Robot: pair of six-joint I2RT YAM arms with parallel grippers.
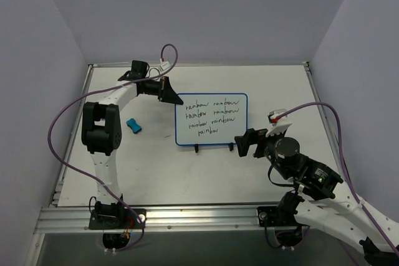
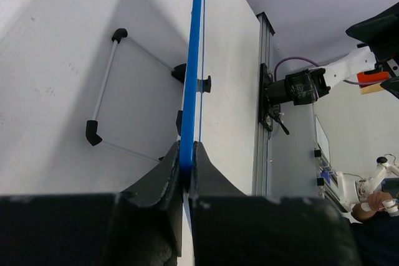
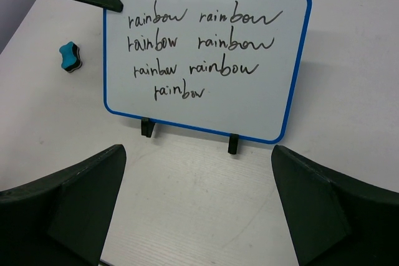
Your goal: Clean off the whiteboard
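L gripper (image 1: 166,90) clamps blue-rimmed rectangular whiteboard (image 1: 211,119) at upper-left corner; R gripper (image 1: 248,144) agape, lower right; blue eraser block (image 1: 133,126) centre-left, prob. nearer L.

You have: whiteboard (image 3: 209,60) face smooth, glossy white | rim (image 2: 197,42) blue plastic | table (image 1: 156,172) matt white | front rail (image 1: 199,217) bare metal

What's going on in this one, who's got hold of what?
The left gripper is shut on the whiteboard, pinching its blue rim at the far left corner while the board stands on its feet. The right gripper hangs open by the board's near right corner, holding nothing. The blue eraser lies untouched on the table, and every handwritten "rainbow" is unwiped.
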